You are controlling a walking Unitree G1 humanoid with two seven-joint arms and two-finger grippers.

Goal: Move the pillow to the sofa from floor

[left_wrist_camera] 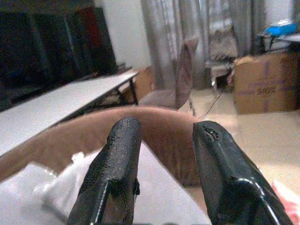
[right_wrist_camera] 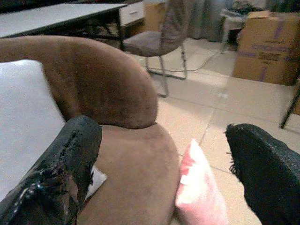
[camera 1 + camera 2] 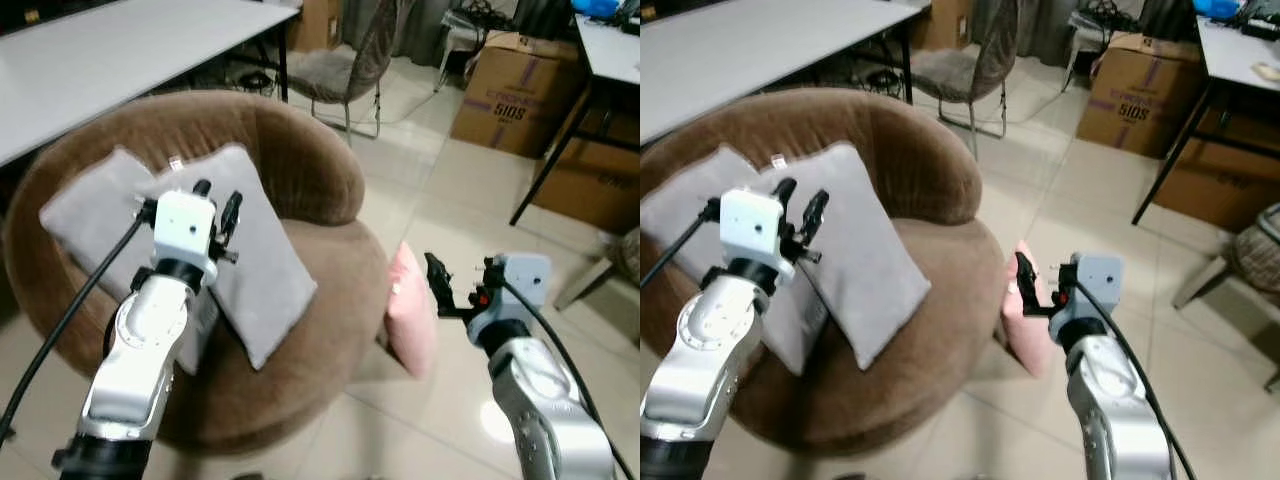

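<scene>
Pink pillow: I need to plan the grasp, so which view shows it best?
Left eye view: the pink pillow stands whole against the sofa. In the right eye view the right pincer overlaps it; right wrist crops it; left wrist catches an edge.

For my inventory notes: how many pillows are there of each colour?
Grey pillows: 2, one overlapping the other, both on the brown sofa
Pink pillow: 1, on the floor against the sofa
Total: 3

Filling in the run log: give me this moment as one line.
pink pillow: on floor against brown sofa | right gripper: open, near pillow | left gripper: open, above grey cushions
</scene>
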